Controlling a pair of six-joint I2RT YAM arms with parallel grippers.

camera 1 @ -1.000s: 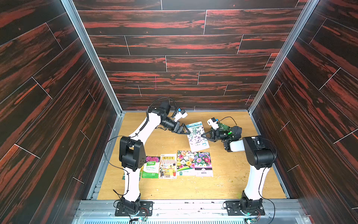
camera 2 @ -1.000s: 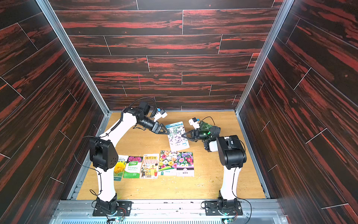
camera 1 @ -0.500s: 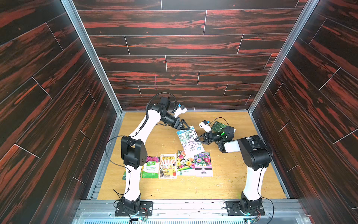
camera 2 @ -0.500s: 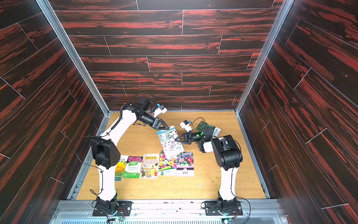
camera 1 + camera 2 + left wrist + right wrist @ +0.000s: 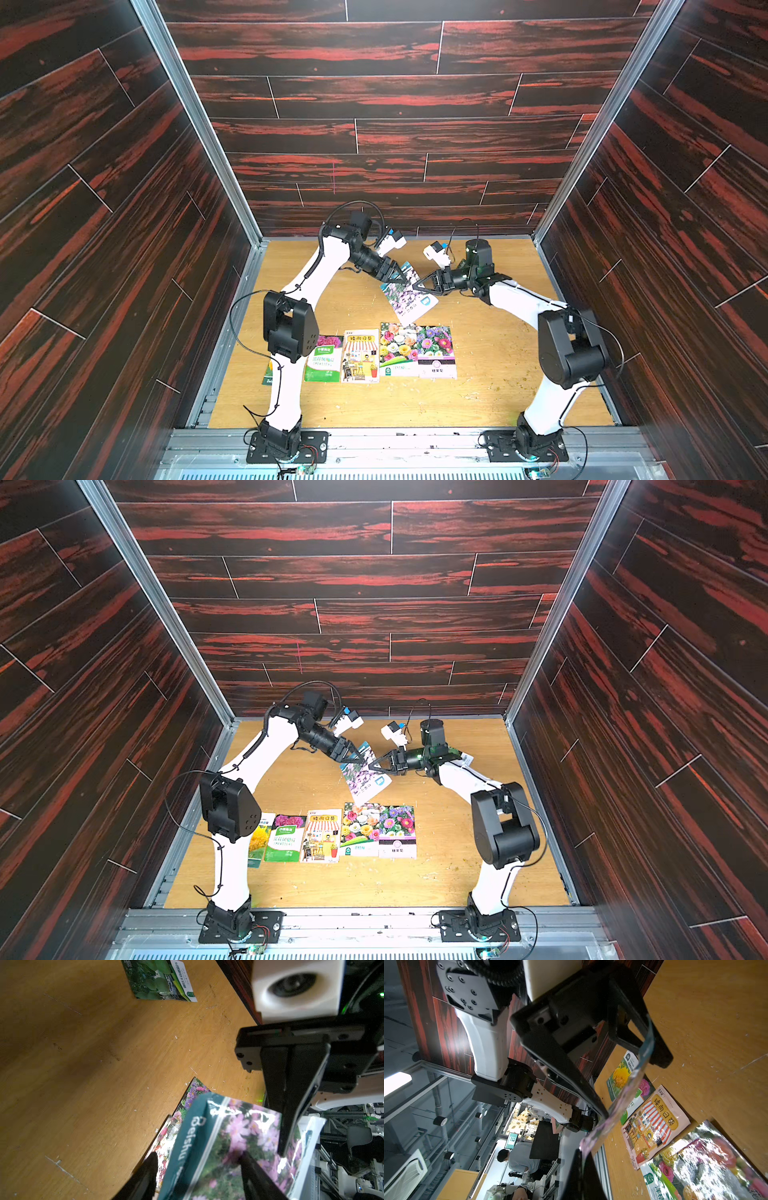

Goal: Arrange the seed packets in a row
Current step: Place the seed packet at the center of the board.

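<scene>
Jaws: right gripper [image 5: 417, 286] clenched on purple-flower packet [image 5: 409, 302], hung tilted just behind row of five packets [image 5: 360, 357]; left gripper [image 5: 398, 277] spread astride its upper edge. Risk: opposed pulls tearing it, or slip onto row, overlapping. Bare tabletop [image 5: 494, 357] right of row; leaf packet [image 5: 160, 978] farther back.

Lilac-flowered teal packet [image 5: 409, 297], red-striped shop packet [image 5: 360, 355], ochre table [image 5: 490, 332]

Wooden tabletop [image 5: 498, 374]: five seed packets [image 5: 360, 355] side by side near front; leafy green packet [image 5: 160, 978] lies apart.
</scene>
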